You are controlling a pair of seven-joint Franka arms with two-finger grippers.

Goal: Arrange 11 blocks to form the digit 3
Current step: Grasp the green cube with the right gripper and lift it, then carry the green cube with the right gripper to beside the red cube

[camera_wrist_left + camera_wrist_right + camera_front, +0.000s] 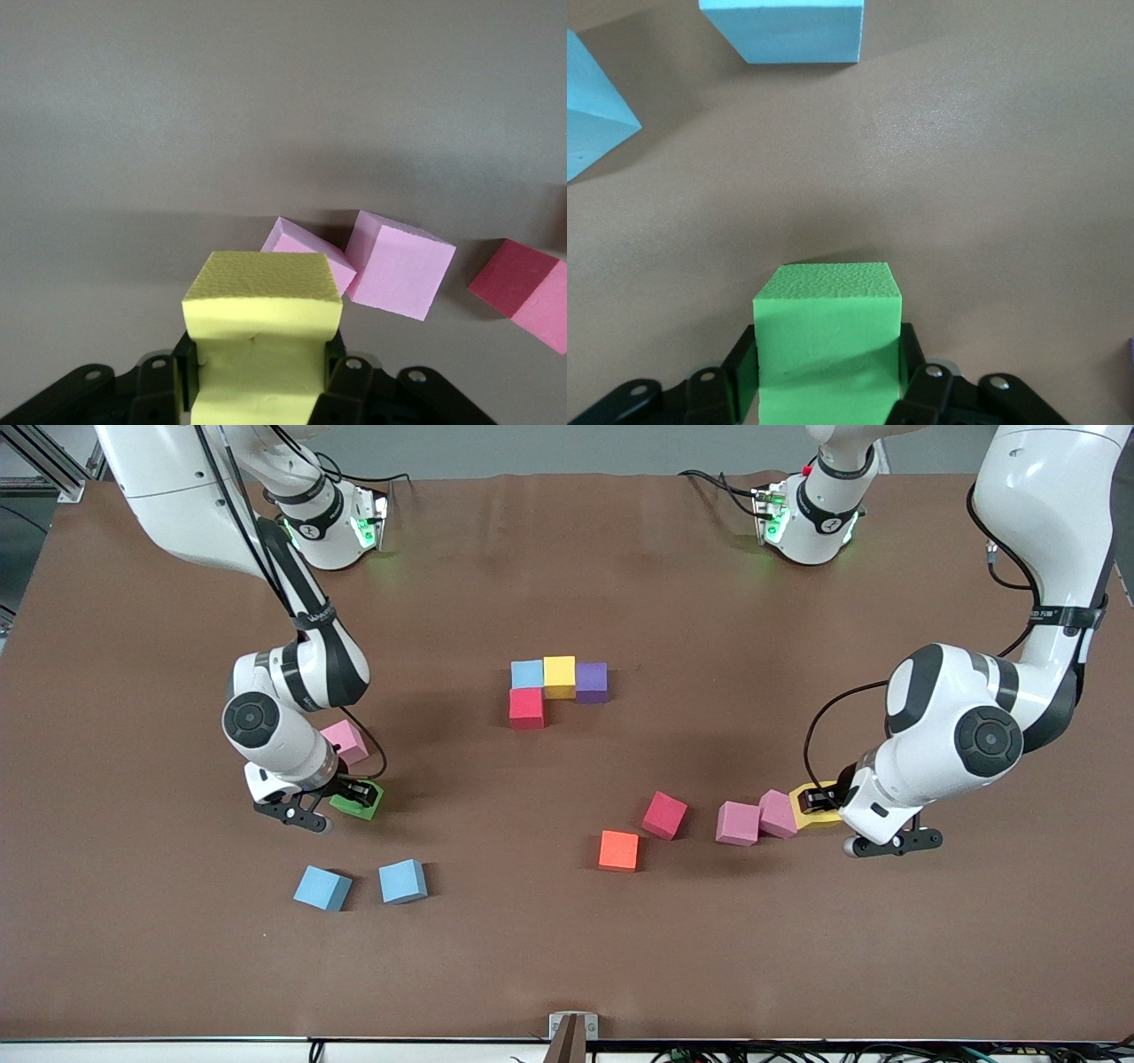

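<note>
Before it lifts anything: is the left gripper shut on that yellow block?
Shut: the left gripper fingers pinch the yellow block, denting its sides.

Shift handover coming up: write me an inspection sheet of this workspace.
Surface: brown table, flat.
Job's things: four joined blocks mid-table; loose red block, orange block, two pink blocks, another pink block, two light blue blocks.
Clutter: nothing seen.
Grippers: left gripper shut on the yellow block; right gripper has its fingers around the green block.
Cables: black cables along both arms.
Surroundings: metal framing at a table corner.
</note>
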